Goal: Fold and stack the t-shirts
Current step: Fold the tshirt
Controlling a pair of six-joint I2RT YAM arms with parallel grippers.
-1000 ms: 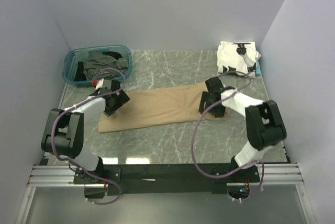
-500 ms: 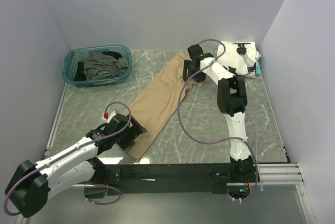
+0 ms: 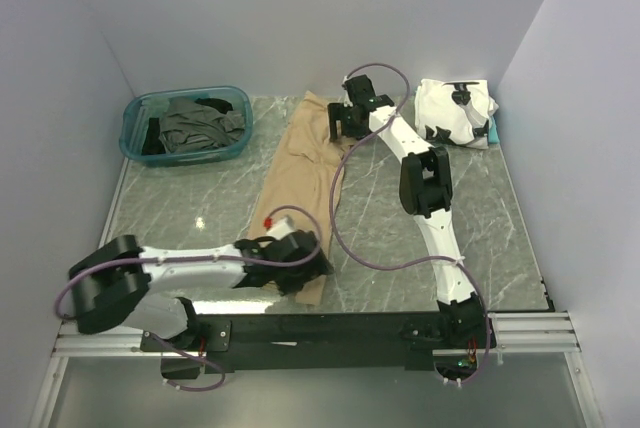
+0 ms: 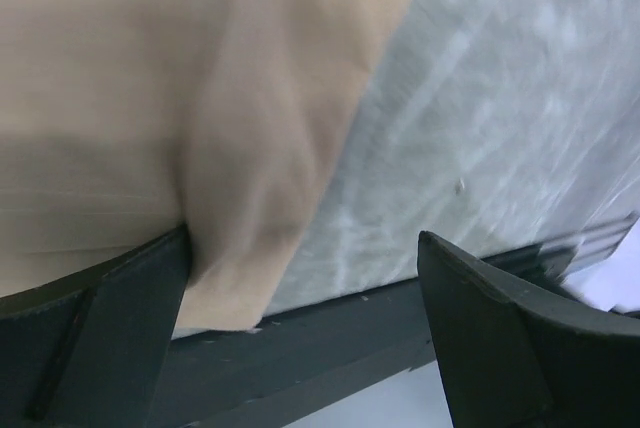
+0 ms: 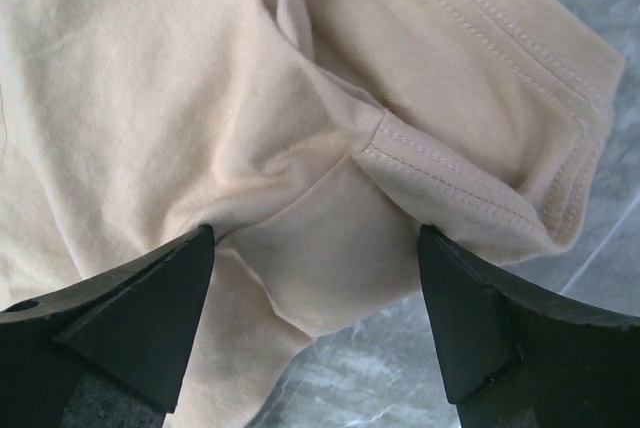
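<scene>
**A:** The left gripper (image 4: pixel 305 238) is spread wide and empty over the near end of the plain tan cloth t-shirt (image 3: pixel 295 163). One finger is just beside a fold.

**B:** The right gripper (image 5: pixel 315 233) is also wide and empty. It hangs over the far end, above a stitched sleeve hem (image 5: pixel 470 193). The shirt lies as a long strip along the grey marbled worktop (image 3: pixel 200 198).

**A:** How will it handle?

**B:** It looks light and limp, so it will likely sag and slide. I'd pinch the hemmed corners at both ends and keep it taut.

**A:** And the others?

**B:** The folded white t-shirt with black patches (image 3: pixel 450 108) is far right. The dark grey t-shirts (image 3: pixel 195 120) fill the teal plastic bin (image 3: pixel 135 138), far left.
</scene>
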